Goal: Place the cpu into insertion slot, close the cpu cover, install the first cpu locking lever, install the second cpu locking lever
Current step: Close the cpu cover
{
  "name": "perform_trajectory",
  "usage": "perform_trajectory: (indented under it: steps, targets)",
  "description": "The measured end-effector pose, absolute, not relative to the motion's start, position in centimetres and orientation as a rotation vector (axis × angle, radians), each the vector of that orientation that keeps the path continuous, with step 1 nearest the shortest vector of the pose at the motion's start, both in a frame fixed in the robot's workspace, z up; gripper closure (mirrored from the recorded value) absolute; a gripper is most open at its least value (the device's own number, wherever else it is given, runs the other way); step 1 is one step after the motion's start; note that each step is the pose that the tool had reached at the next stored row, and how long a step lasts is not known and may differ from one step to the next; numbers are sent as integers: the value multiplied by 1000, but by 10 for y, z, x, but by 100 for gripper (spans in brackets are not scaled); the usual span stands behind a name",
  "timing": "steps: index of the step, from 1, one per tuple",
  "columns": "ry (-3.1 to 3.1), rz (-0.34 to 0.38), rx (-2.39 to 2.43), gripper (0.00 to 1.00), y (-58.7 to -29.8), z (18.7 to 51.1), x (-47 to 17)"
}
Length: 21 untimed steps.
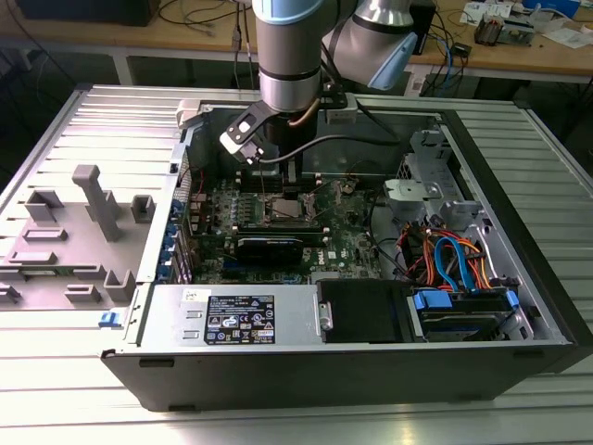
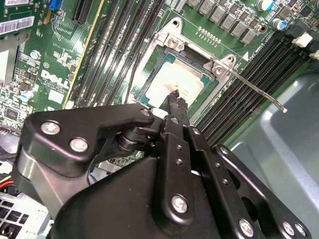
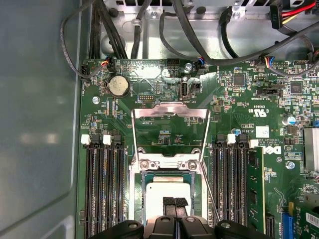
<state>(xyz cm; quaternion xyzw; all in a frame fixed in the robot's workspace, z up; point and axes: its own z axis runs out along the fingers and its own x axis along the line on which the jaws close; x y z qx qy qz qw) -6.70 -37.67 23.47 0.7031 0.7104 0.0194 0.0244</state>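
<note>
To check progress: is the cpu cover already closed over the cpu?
No, in the first wrist view the cpu cover lies flipped back, leaving the cpu bare.

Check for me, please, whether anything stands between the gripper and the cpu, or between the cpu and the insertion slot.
Nothing visible does. In the first wrist view the cpu already lies in the insertion slot, the cpu cover stands swung open away from it, and the gripper hangs shut directly over the cpu's top.

- Robotics/electronics lab.
- Open desktop computer case on slotted aluminium table.
- Rear wooden table strewn with cables, circuit boards.
- Robot arm overhead; grey parts fixture beside case.
</note>
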Motion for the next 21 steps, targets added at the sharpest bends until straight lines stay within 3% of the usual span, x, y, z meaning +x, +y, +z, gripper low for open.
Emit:
perform_trajectory:
  steps: [21]
  targets:
    - [2198, 60, 2175, 89, -377, 245, -67]
